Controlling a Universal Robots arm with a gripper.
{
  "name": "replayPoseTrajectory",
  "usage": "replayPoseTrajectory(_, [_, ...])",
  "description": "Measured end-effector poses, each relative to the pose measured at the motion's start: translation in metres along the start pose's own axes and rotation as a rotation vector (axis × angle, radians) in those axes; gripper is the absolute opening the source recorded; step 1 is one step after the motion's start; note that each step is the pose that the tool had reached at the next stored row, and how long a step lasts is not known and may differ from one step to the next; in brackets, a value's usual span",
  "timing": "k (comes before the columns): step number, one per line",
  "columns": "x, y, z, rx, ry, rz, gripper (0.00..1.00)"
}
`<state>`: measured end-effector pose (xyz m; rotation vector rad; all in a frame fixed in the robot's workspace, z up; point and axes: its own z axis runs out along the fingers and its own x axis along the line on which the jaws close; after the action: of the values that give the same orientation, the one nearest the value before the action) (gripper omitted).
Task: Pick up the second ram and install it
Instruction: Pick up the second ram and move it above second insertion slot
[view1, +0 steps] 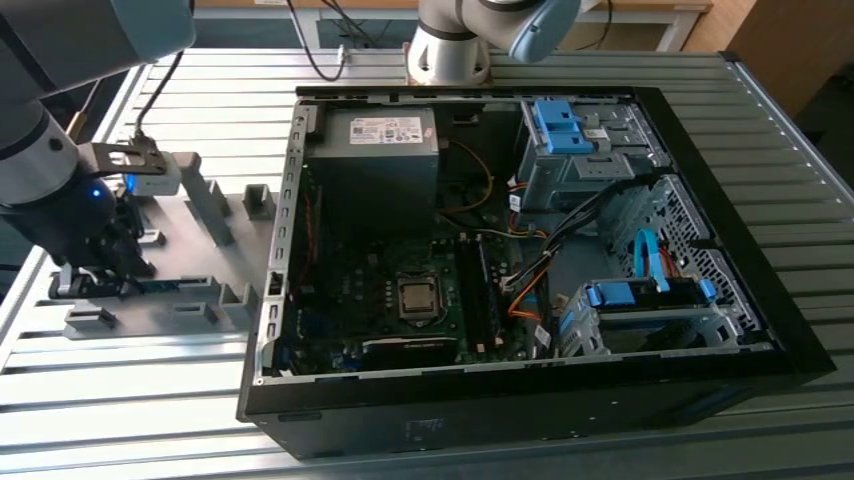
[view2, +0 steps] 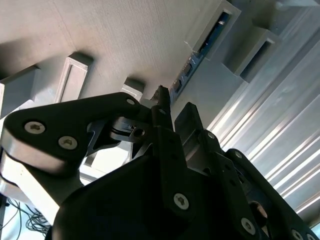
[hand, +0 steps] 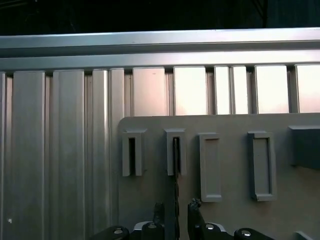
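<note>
Gripper: open, one finger on each side of the second ram.
Second ram: standing on edge in grey holder slots, beside computer case on the desk.

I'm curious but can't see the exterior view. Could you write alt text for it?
The robot's gripper hangs low over a grey holder plate at the exterior view's left, beside an open computer case lying on a slatted metal table. Inside the case, the motherboard, cables and blue drive brackets are exposed.
</note>
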<state>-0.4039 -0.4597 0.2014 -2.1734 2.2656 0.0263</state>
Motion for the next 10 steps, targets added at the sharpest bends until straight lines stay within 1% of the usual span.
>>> replayPoseTrajectory(4, [0.0001,0.0,0.005,0.0,0.0,-0.001,0.32])
replayPoseTrajectory(6, [0.0001,-0.0001,0.0069,0.0,0.0,-0.002,0.31])
replayPoseTrajectory(7, [0.0002,0.0,0.0076,-0.0001,0.0,-0.002,0.24])
replayPoseTrajectory(10, [0.0003,0.0003,0.0091,-0.0001,-0.0002,-0.005,0.24])
